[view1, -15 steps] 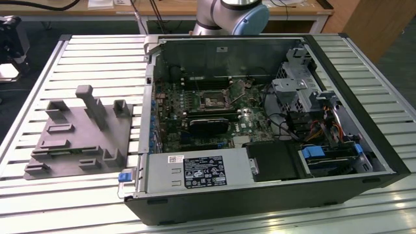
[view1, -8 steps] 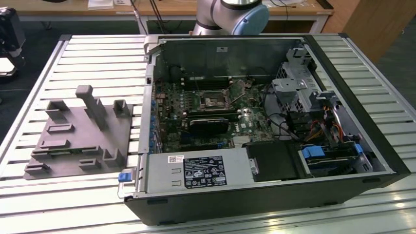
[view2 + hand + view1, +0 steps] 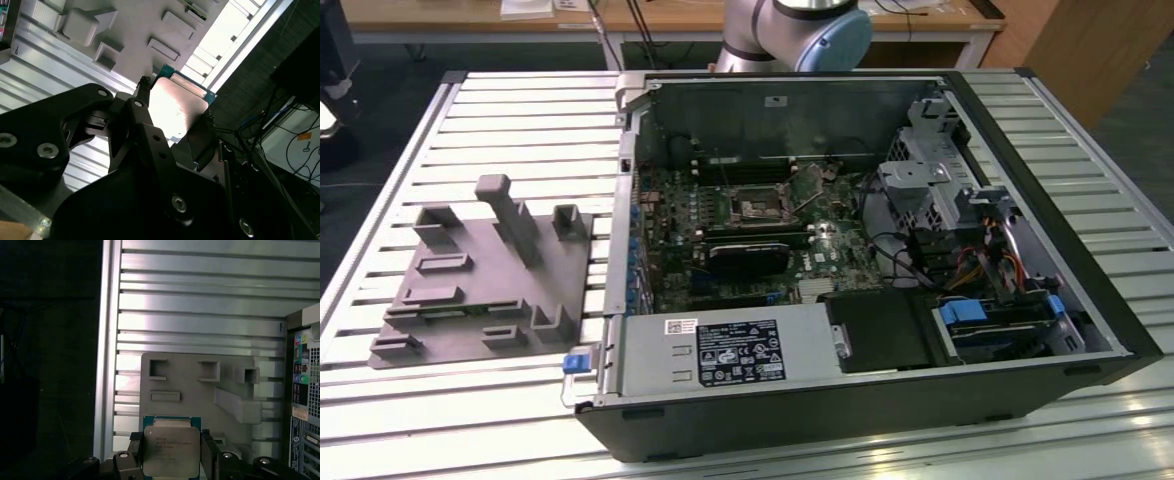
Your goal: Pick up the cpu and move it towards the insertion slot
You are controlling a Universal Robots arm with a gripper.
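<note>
Over the grey fixture (image 3: 200, 385), the gripper (image 3: 172, 452) grips the cpu (image 3: 171, 447).
Both wrist views show its fingers (image 3: 142, 92) pinching the chip's opposite edges; the exterior view shows the insertion slot (image 3: 758, 208) at frame centre, inside the computer case (image 3: 1107, 330).

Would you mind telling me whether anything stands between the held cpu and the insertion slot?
The computer case's wall rises between the cpu, shut in the claw, and the insertion slot; from above, nothing visible covers the slot.

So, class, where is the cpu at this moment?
In the first wrist view the cpu is clamped in the gripper, with the grey fixture on the slatted table behind it.
</note>
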